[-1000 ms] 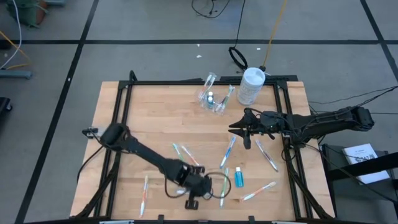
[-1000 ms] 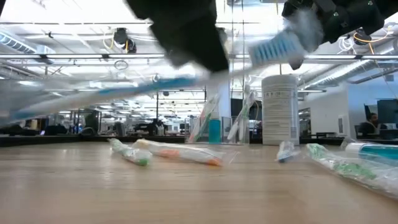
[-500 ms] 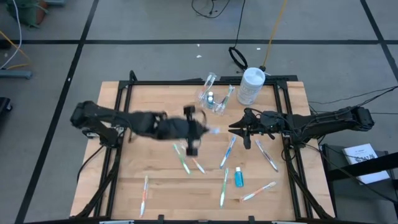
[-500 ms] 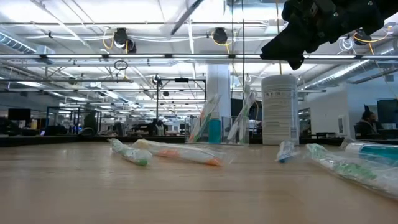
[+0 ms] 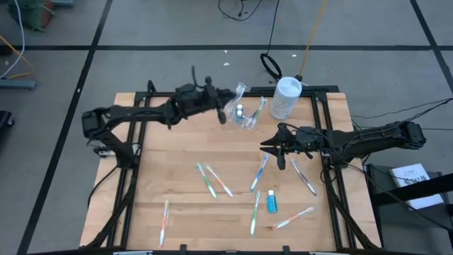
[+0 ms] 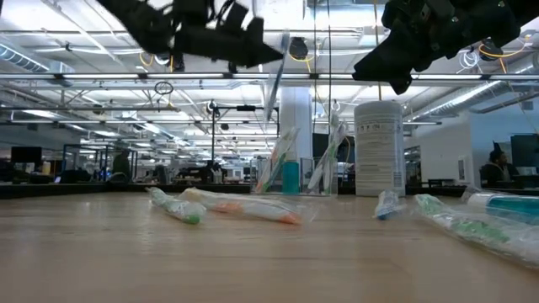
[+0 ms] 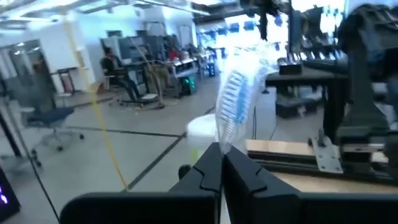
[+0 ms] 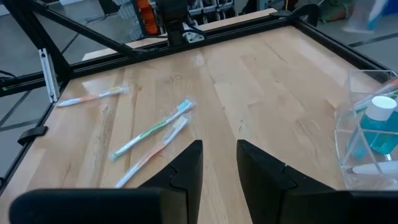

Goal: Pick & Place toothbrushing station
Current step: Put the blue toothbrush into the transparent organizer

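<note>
Placing step: left gripper [image 5: 221,106] pinching wrapped toothbrush [image 7: 235,102] above clear holder [image 5: 244,113] at table's far edge; next, lower and release into holder; right gripper [image 8: 219,158] spread, waiting mid-table

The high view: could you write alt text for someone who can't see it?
Seen from above, the left gripper holds a wrapped toothbrush beside the clear plastic holder near the wooden table's far edge. The right gripper hovers empty over scattered wrapped toothbrushes.

Grey tiled floor [image 5: 177,28] surrounds the table; ceiling lights [image 6: 84,17] glow overhead.
</note>
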You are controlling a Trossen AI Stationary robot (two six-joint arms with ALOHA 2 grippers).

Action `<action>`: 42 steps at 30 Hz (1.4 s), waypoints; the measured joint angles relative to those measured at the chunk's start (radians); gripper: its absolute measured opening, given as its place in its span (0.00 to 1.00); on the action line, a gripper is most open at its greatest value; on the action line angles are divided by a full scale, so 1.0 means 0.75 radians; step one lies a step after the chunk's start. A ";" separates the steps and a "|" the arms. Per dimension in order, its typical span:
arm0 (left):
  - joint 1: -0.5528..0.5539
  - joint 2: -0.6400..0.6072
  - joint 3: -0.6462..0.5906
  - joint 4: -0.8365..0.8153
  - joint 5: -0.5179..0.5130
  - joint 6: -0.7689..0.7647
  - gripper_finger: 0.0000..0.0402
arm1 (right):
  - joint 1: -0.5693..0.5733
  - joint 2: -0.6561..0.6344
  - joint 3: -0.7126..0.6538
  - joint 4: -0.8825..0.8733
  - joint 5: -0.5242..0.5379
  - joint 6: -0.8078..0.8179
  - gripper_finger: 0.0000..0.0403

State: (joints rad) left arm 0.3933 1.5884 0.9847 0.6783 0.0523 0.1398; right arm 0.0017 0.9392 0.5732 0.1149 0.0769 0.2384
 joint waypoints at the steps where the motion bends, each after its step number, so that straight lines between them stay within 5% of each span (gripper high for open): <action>1: 0.026 0.016 -0.043 0.072 0.004 -0.021 0.01 | 0.000 0.000 0.000 0.000 0.000 0.000 0.22; 9: 0.121 0.281 -0.132 0.515 0.105 -0.087 0.01 | -0.001 0.000 0.000 0.000 0.006 -0.074 0.22; 14: 0.143 0.444 -0.131 0.636 -0.019 -0.111 0.01 | -0.001 0.000 0.000 -0.003 0.005 -0.046 0.22; 20: 0.144 0.479 -0.129 0.555 -0.138 -0.121 0.01 | -0.001 0.000 0.000 -0.061 0.005 -0.040 0.22; 27: 0.145 0.402 -0.129 0.710 -0.139 -0.056 0.01 | 0.000 0.000 0.000 -0.149 0.005 -0.039 0.22; 33: 0.146 0.321 -0.129 0.560 -0.147 0.004 0.01 | 0.000 0.000 0.000 -0.161 0.005 -0.009 0.22; 42: 0.159 0.344 -0.129 0.142 -0.336 -0.072 0.01 | 0.000 0.000 0.000 -0.161 0.005 0.020 0.22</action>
State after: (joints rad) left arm 0.5124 1.8465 0.8879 0.7849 -0.1994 0.0861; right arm 0.0017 0.9390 0.5732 -0.0055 0.0807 0.2531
